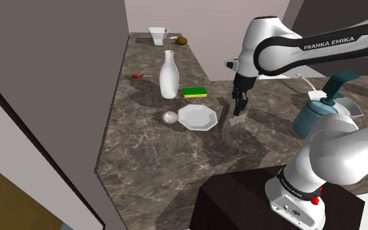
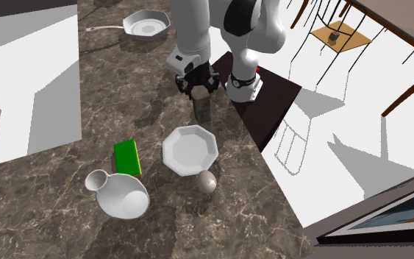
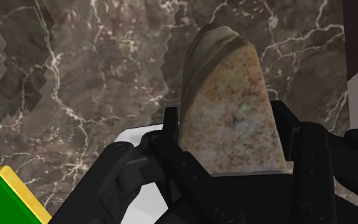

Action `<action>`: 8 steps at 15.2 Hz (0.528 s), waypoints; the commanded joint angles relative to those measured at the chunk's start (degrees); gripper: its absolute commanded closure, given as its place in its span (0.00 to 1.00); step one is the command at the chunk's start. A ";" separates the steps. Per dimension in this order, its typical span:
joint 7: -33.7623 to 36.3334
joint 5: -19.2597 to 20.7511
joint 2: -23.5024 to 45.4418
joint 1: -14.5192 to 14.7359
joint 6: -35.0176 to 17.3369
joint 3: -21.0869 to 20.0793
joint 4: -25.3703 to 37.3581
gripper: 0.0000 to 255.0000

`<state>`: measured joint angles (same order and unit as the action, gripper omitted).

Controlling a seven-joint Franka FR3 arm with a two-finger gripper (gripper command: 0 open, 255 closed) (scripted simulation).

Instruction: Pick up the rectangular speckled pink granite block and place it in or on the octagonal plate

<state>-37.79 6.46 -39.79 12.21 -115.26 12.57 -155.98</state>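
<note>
The speckled pinkish-tan stone block (image 1: 236, 120) stands upright on the dark marbled counter, just to the shoulder view's right of the white octagonal plate (image 1: 197, 117). My black gripper (image 1: 240, 106) comes down on the block's top and is shut on it. In the wrist view the block (image 3: 231, 108) is clasped between the two fingers (image 3: 171, 135) of the gripper (image 3: 228, 149). The second exterior view shows the gripper (image 2: 197, 86) over the block (image 2: 202, 107), with the plate (image 2: 190, 149) close in front of it. I cannot see whether the block's base touches the counter.
Beside the plate lie a small pale ball (image 1: 170, 117), a green-and-yellow sponge (image 1: 194, 92) and a white bottle-shaped vase (image 1: 168, 75). A red-handled screwdriver (image 1: 140, 76) and a white bowl (image 1: 157, 34) are farther back. A teal vessel (image 1: 314, 112) stands near the stand.
</note>
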 commanded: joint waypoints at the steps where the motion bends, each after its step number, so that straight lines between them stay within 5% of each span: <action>1: 0.04 -0.15 -0.24 0.08 1.44 -0.17 1.21 1.00; 8: 0.18 -0.66 -1.71 0.27 7.43 -0.87 5.75 1.00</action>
<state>-37.56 5.83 -41.42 12.48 -108.46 11.72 -150.80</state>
